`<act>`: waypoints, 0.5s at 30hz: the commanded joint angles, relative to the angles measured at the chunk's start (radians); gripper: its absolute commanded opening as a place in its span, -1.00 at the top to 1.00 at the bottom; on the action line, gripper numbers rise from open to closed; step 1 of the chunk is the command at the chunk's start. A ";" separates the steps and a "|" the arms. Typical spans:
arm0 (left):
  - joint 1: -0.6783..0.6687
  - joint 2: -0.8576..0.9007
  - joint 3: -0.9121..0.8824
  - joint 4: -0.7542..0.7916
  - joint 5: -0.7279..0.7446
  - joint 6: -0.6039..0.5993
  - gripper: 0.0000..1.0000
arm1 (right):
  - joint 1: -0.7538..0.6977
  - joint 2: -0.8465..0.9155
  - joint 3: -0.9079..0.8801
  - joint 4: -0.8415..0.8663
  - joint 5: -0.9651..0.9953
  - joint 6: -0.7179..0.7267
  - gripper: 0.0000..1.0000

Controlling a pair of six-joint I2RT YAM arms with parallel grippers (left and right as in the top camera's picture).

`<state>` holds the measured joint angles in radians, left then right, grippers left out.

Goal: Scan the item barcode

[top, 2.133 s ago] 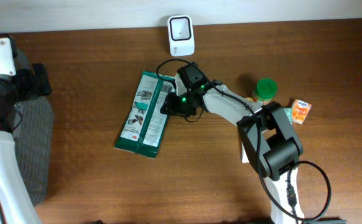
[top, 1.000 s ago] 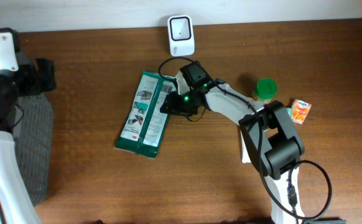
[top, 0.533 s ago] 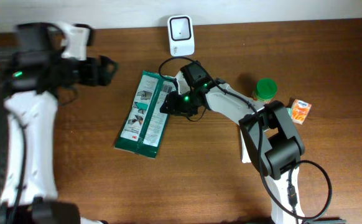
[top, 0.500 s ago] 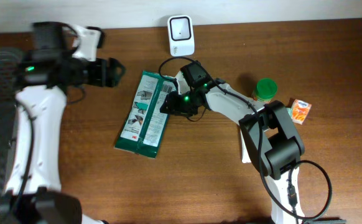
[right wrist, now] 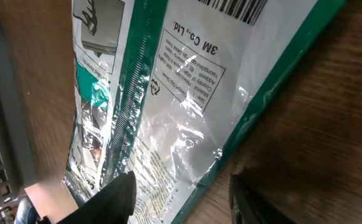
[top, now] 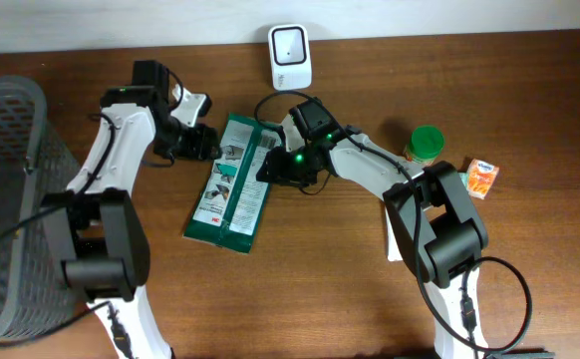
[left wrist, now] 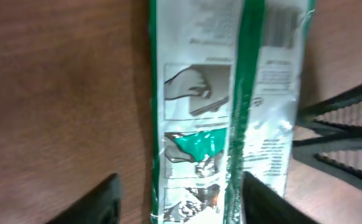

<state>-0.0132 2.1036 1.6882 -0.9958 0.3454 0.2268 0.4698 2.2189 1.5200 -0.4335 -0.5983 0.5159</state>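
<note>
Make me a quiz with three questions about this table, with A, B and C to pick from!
1. Where is the white scanner?
A. by the far edge of the table, beyond the packet
B. on top of the packet
C. at the table's near edge

2. What colour is the jar's lid?
A. red
B. blue
C. green

3. How is the packet?
A. standing upright
B. lying flat on the table
C. lifted in the air

Answers:
1 A: the overhead view shows it past the packet's top end.
2 C: the round lid is bright green.
3 B: its whole length rests on the wood.
</note>
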 commanded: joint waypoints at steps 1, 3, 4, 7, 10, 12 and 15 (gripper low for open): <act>0.026 0.072 -0.001 -0.005 -0.006 0.033 0.10 | -0.005 0.030 -0.020 -0.015 0.006 -0.010 0.05; 0.034 0.103 -0.001 -0.005 -0.006 0.033 0.19 | -0.002 0.030 -0.020 -0.014 0.003 -0.002 0.05; 0.036 0.111 -0.001 -0.005 -0.005 0.033 0.26 | 0.002 0.030 -0.020 -0.011 0.003 -0.002 0.05; 0.040 0.130 -0.001 -0.004 -0.005 0.033 0.44 | 0.014 0.030 -0.021 0.001 0.004 0.025 0.06; 0.037 0.159 -0.001 0.000 0.009 0.033 0.74 | 0.027 0.030 -0.021 0.008 0.007 0.043 0.06; 0.032 0.189 -0.001 0.015 0.051 0.033 0.82 | 0.034 0.030 -0.023 0.013 0.007 0.056 0.06; 0.031 0.223 -0.001 0.027 0.110 0.032 0.91 | 0.036 0.032 -0.025 0.052 -0.001 0.073 0.07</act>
<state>0.0200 2.2654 1.6901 -0.9791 0.3836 0.2512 0.4946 2.2200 1.5150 -0.4053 -0.6075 0.5640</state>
